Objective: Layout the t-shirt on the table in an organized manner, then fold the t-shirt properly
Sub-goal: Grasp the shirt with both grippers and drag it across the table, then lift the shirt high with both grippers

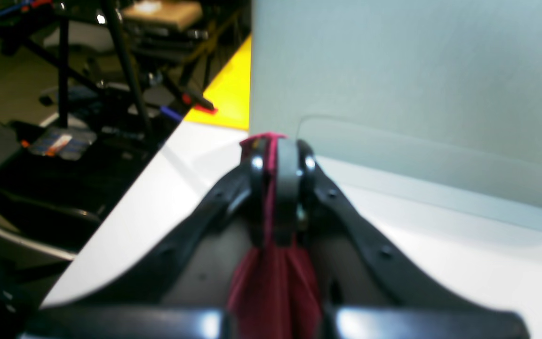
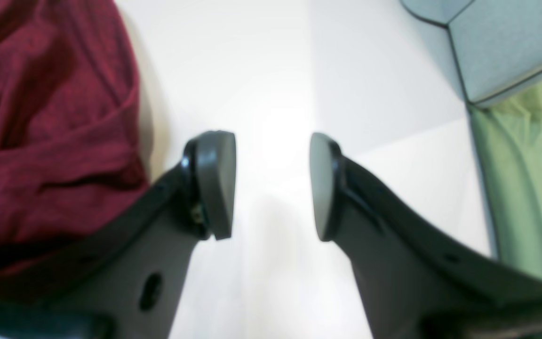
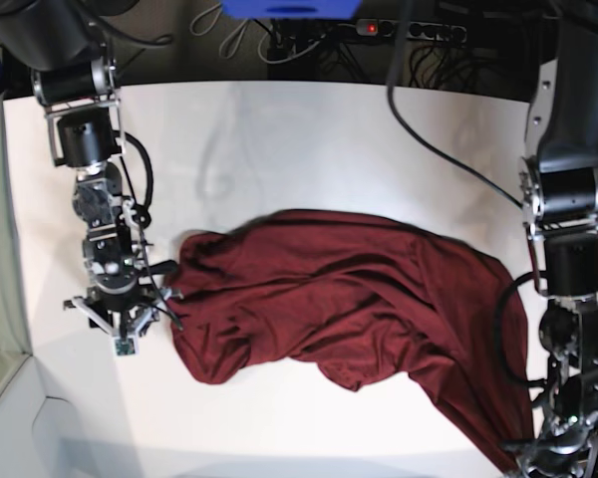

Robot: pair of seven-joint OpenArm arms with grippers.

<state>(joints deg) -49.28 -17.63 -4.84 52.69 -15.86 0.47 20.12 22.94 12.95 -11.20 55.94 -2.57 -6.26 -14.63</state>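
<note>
Only the base view shows the whole maroon t-shirt (image 3: 349,299): it lies crumpled across the middle of the white worktop (image 3: 309,139), stretching from just beside the right claw (image 3: 130,321) to the left claw (image 3: 543,453) at the near corner. The right wrist view adds what that view cannot: the right claw (image 2: 271,186) stands with its pads apart over bare worktop (image 2: 271,70), nothing between them, and the t-shirt (image 2: 50,117) bunches just beside its left pad. A grey panel (image 2: 511,42) and pale green cloth (image 2: 530,179) lie past its other side. The left wrist view shows the left claw (image 1: 278,162) pressed together on a pinch of the t-shirt (image 1: 273,282), with fabric running back toward the camera.

Beyond the left claw the worktop (image 1: 181,188) ends at an edge on its left, with dark stands (image 1: 120,61) and a yellow surface (image 1: 231,94) beyond; a pale grey panel (image 1: 407,70) rises ahead. In the base view, bare worktop lies on the far side of the shirt.
</note>
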